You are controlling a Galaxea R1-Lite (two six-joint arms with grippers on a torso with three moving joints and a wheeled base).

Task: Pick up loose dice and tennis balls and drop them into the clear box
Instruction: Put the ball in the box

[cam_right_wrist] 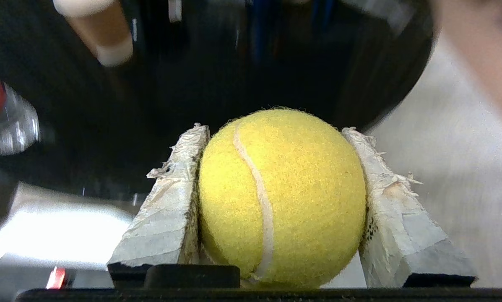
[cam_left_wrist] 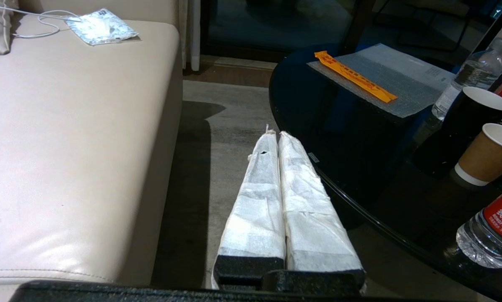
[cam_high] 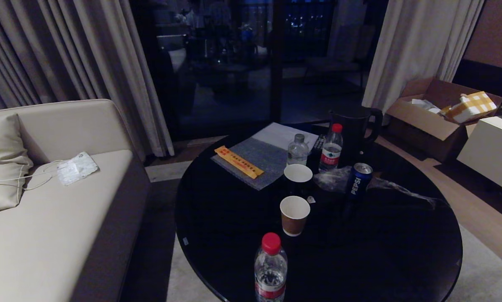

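A living room: beige sofa [cam_high: 45, 201], curtains [cam_high: 66, 50], round black coffee table [cam_high: 234, 218].

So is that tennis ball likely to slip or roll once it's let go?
Probably secure for now: the right pincer has a wrapped finger on each side of the fuzzy tennis ball. Being round, it would likely roll or bounce off the glossy black table.

round black table [cam_high: 217, 235] carries 3 bottles, 2 cups [cam_high: 294, 214], a can [cam_high: 358, 179], a kettle.
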